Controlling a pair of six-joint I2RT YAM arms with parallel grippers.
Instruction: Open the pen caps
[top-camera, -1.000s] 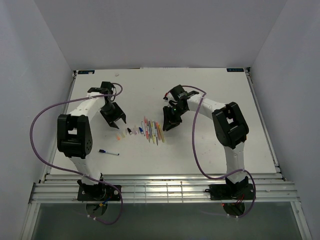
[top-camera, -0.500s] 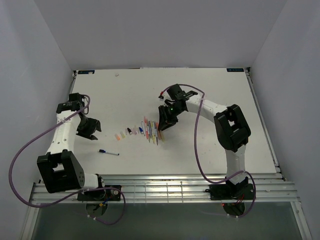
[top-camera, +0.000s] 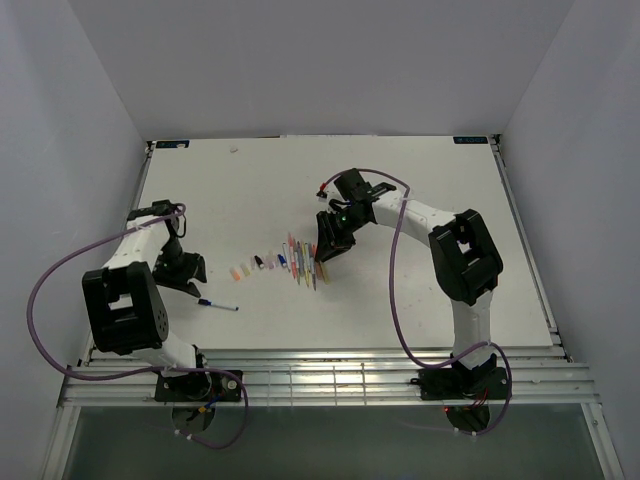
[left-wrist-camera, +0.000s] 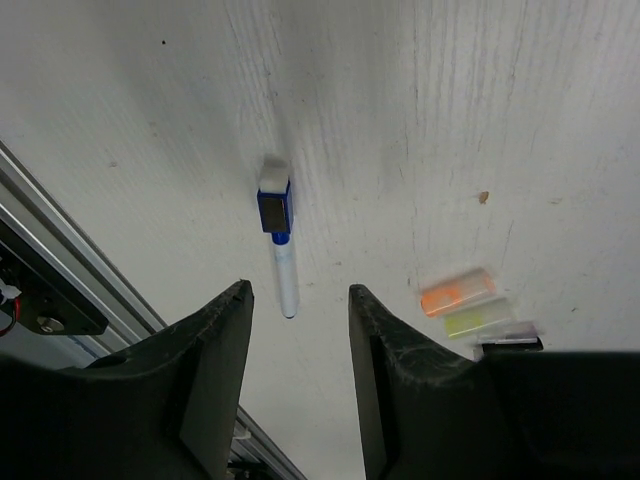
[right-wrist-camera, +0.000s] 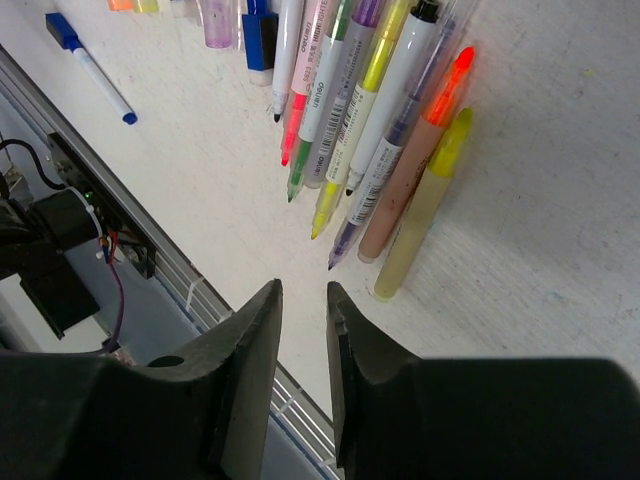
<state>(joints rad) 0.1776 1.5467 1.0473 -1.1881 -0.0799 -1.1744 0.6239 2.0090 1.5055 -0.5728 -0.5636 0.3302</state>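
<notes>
1. Caps (top-camera: 260, 265) are lying loose in a short row on the table (top-camera: 430, 190), between the two grippers. The pens (right-wrist-camera: 350, 110) are lying fanned side by side at the row's right end.
2. One blue pen (left-wrist-camera: 279, 245) is lying alone nearer the table's front edge, apart from the row.
3. Left gripper (top-camera: 188, 274) is hanging just beside that pen, jaws apart and gripping nothing. In its wrist view the pen's plain tail end is pointing into the gap.
4. Right gripper (right-wrist-camera: 303, 292) is hovering beside the fan, jaws only narrowly apart and empty. Most pen tips are pointing toward the table's front edge.
</notes>
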